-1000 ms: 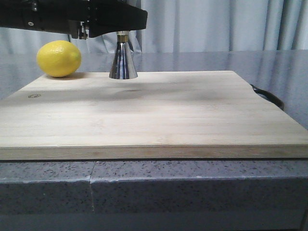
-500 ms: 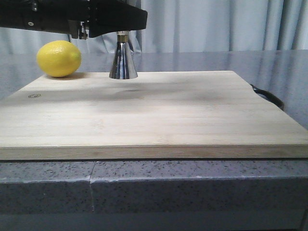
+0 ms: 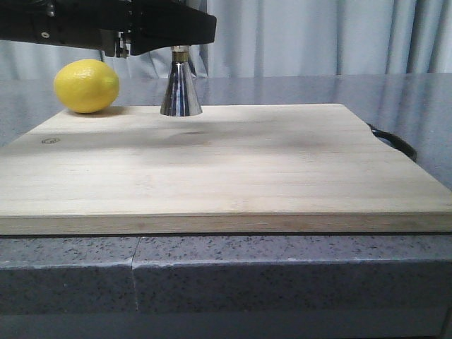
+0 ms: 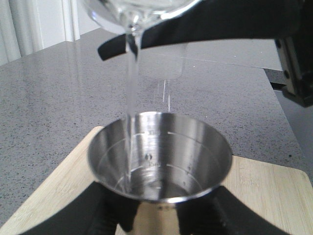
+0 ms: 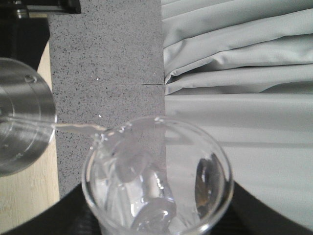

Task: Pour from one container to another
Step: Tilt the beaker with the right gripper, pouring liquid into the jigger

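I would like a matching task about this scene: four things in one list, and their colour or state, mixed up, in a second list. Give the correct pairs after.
Things:
1. lemon
2. glass beaker
3. steel jigger
4. cutting board

States:
A. tilted, with a thin stream running from its lip
B. pale wood, lying flat on the grey counter
C. yellow, resting at the board's far left corner
D. upright, taking in the stream

Pairs: 1-C, 2-A, 3-D, 4-B

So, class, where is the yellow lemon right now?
In the front view, the yellow lemon sits at the wooden cutting board's far left corner, left of the shiny steel jigger.
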{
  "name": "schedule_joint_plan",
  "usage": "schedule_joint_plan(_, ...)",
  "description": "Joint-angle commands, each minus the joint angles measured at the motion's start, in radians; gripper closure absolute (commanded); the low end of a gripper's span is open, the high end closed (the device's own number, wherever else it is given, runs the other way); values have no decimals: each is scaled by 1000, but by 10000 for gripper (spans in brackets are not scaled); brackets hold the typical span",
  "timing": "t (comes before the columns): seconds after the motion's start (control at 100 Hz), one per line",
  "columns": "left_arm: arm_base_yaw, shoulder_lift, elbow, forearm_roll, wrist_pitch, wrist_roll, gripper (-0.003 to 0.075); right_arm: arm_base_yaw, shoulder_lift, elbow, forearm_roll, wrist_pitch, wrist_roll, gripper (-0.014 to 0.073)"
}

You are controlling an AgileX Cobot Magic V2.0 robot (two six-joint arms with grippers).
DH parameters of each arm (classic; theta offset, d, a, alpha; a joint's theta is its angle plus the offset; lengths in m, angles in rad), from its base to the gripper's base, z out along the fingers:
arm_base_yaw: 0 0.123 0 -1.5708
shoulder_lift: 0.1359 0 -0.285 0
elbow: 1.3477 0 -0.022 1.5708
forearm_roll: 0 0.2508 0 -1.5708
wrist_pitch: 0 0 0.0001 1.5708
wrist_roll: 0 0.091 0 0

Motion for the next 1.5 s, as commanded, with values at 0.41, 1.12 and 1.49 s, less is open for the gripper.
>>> schedule_joint_plan(0.41, -8, -38, -29, -97, 90, 0, 491, 1, -42, -38, -57, -49, -5, 271)
schedule_joint_plan(1.12, -8, -38, -29, -97, 90, 0, 491, 1, -42, -38, -64, -53, -45, 271)
schedule_joint_plan(1.49, -8, -38, -29, -97, 90, 0, 491, 1, -42, -38, -66, -67, -57, 271)
